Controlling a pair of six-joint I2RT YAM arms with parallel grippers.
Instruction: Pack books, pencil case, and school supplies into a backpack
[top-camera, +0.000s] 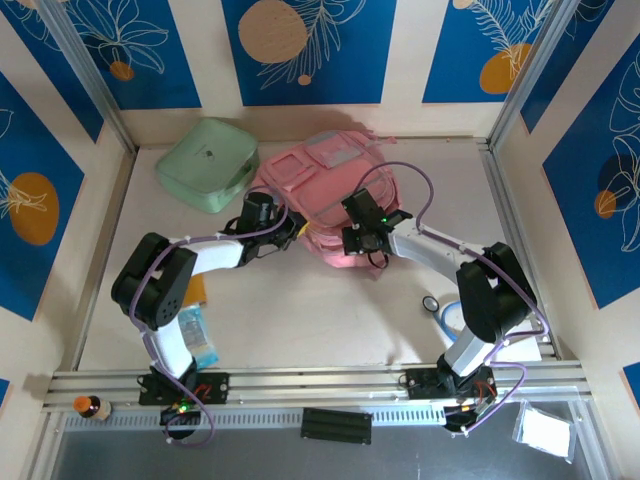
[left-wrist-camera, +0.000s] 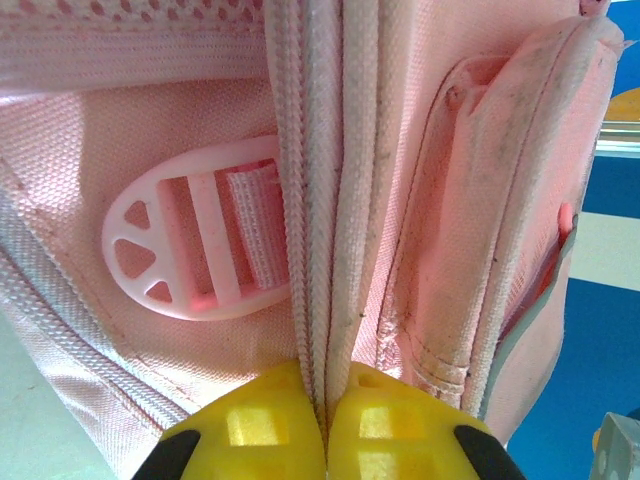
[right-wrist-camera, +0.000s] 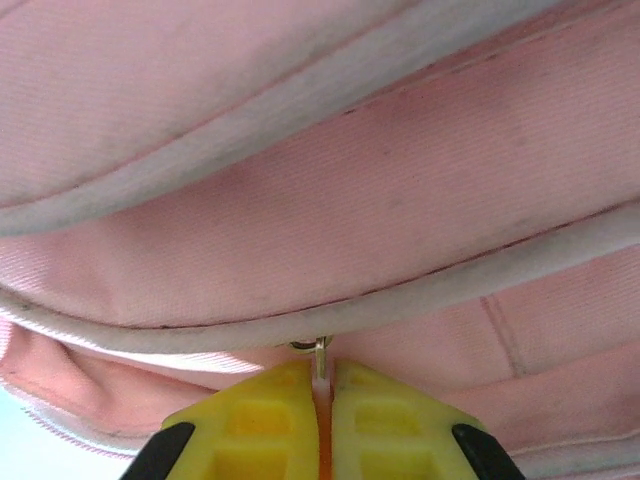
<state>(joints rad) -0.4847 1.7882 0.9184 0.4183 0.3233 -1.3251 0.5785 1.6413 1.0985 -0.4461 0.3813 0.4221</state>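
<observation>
Pink backpack (top-camera: 318, 178) zip seam (left-wrist-camera: 320, 200) pinched in left jaws, pull (right-wrist-camera: 320, 352) seemingly in right jaws; mint case (top-camera: 205, 165) beside.

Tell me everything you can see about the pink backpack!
The backpack is big, soft, pink woven fabric with pale piping, zippers, front pockets and a pink plastic strap buckle. It lies slumped at the back of the table, right beside a mint-green case. The left gripper is shut on a zipper seam, and the right gripper pinches a small metal zipper pull. The piping looks a bit grubby.
</observation>
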